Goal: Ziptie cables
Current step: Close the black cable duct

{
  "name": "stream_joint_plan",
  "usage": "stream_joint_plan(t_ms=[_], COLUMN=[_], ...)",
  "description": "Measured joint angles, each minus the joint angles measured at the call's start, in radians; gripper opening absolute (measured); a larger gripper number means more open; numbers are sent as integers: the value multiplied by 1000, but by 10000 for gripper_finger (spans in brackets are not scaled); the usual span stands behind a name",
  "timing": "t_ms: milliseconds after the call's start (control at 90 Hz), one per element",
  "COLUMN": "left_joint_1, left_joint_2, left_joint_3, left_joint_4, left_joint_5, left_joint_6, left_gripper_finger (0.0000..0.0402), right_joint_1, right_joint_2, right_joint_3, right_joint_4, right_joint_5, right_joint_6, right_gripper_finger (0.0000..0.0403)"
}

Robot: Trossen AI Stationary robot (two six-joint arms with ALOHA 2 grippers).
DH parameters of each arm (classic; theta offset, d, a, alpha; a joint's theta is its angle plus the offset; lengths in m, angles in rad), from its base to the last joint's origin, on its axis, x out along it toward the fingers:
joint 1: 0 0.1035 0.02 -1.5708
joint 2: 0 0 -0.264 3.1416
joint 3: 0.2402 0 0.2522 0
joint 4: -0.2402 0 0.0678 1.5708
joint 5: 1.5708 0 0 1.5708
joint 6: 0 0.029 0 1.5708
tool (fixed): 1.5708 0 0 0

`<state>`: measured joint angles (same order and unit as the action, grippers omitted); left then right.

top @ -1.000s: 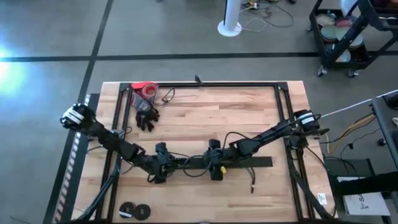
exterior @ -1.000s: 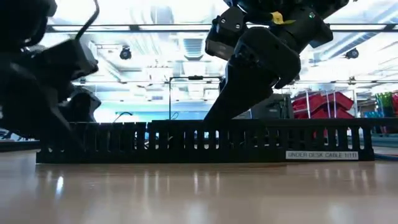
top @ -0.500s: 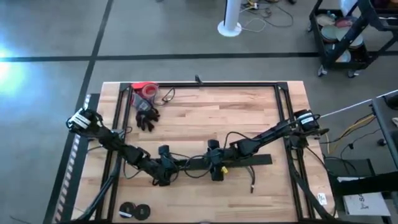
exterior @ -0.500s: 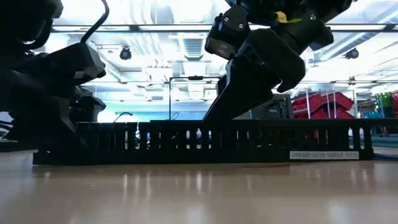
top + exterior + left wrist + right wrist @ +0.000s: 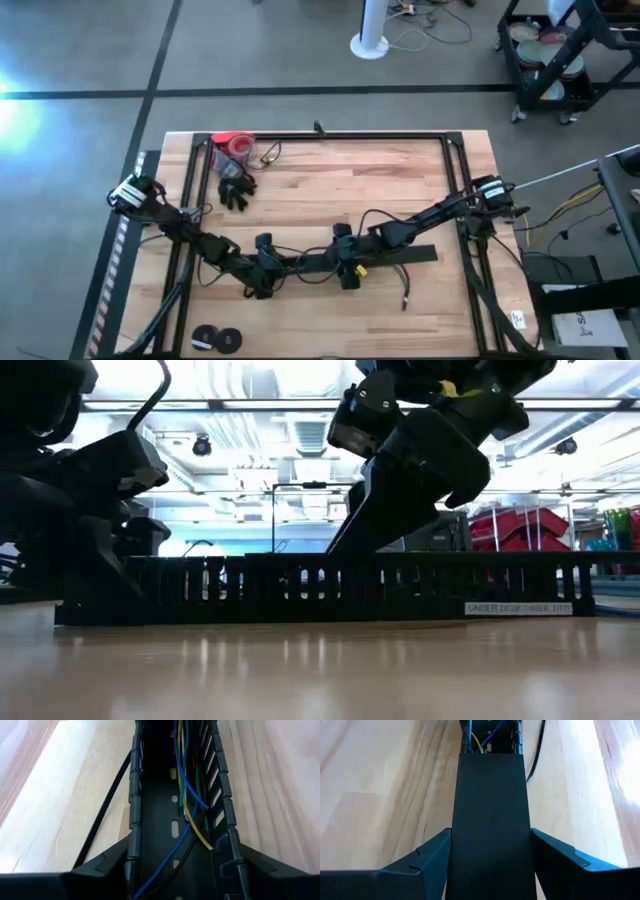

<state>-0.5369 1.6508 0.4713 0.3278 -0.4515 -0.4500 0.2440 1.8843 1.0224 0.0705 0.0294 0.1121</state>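
1. Straddling the left end of the slotted black tray (image 5: pixel 300 262), near the table's (image 5: pixel 320 190) middle, the left gripper (image 5: pixel 262 270) has its fingers spread outside both walls, seemingly to steady it.
2. Cables (image 5: pixel 187 800), blue, yellow and green, lie loose inside the tray, not yet tied.
3. Right gripper (image 5: pixel 347 270), fingers apart, straddles the flat black lid (image 5: pixel 490 820), probably to guide it.

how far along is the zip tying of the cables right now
Done: the cables already lie inside the slotted black channel. In hand: the left gripper and right gripper both straddle that channel. Left: no ziptie is visible around the cables, so the tying remains.
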Motion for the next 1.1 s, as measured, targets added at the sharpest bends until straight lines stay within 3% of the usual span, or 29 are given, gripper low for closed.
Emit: stream_joint_plan(t_ms=[111, 256, 700, 1100], left_joint_1=[-2, -11, -30, -20], left_joint_2=[0, 0, 2, 1], left_joint_3=[-1, -1, 22, 20], left_joint_4=[1, 30, 43, 42], left_joint_5=[4, 6, -10, -7], left_joint_6=[-10, -2, -50, -48], left_gripper_finger=[223, 222, 227, 228], right_joint_1=[10, 21, -1, -3], right_joint_2=[1, 1, -2, 0], right_joint_3=[-4, 0, 4, 11], right_joint_4=[41, 12, -83, -29], right_joint_5=[-55, 15, 52, -3], right_joint_6=[-7, 64, 212, 42], right_gripper_finger=[219, 230, 228, 231])
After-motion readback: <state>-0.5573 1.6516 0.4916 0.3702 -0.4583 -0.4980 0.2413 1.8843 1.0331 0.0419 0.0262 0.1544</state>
